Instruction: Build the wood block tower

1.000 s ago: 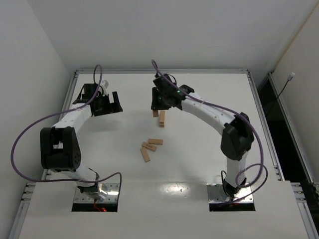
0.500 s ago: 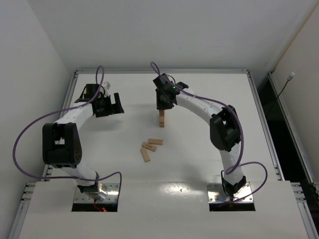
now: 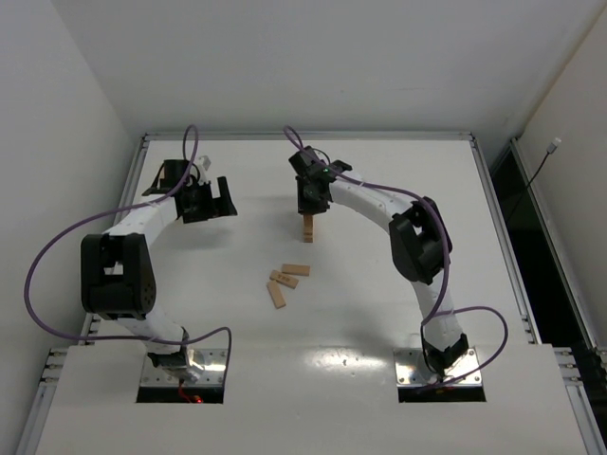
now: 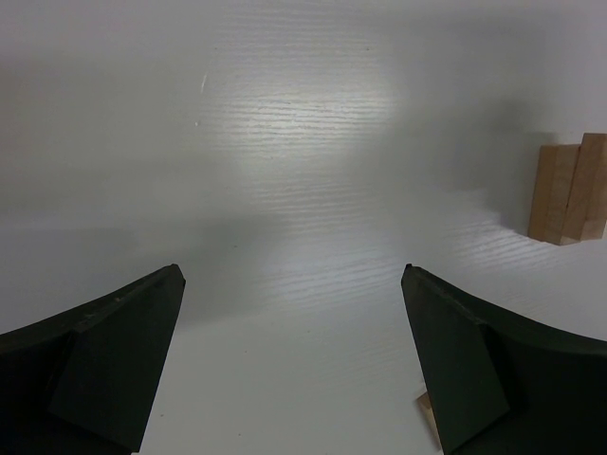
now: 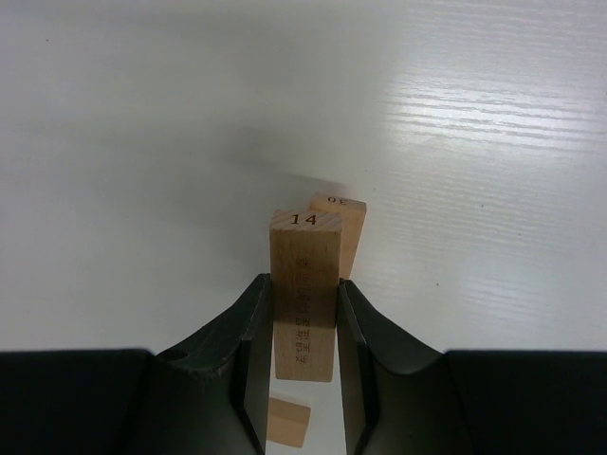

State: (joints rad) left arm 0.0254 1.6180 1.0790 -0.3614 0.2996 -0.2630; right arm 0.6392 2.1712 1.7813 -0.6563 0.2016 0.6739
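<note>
The right gripper (image 5: 303, 286) is clamped tight on a block marked 14 (image 5: 305, 248), one jaw flat on each long side, the numbered end poking out past the fingertips. Just behind it sits a block marked 30 (image 5: 340, 224); I can't tell whether the two are touching or only very close.

From overhead, that right gripper (image 3: 308, 195) hangs right above the wood block tower (image 3: 308, 227), which stands in the far middle of the table (image 3: 408, 303). It's a slim little thing. The left wrist camera catches the tower (image 4: 567, 194) as two tan bars side by side, touching.

The danger, as I judge it, is a nudge. If block 14 comes in crooked it could shove its neighbour, and a stack this narrow would go over. Letting go off-centre could also leave it teetering, and the jaws could catch a bar as they spread.

The left gripper (image 3: 213, 201) hovers well apart on the left, jaws wide, holding nothing.

No box, tray or bin shows anywhere. Three loose blocks (image 3: 285, 281) lie in a small cluster on the table, nearer than the tower.
</note>
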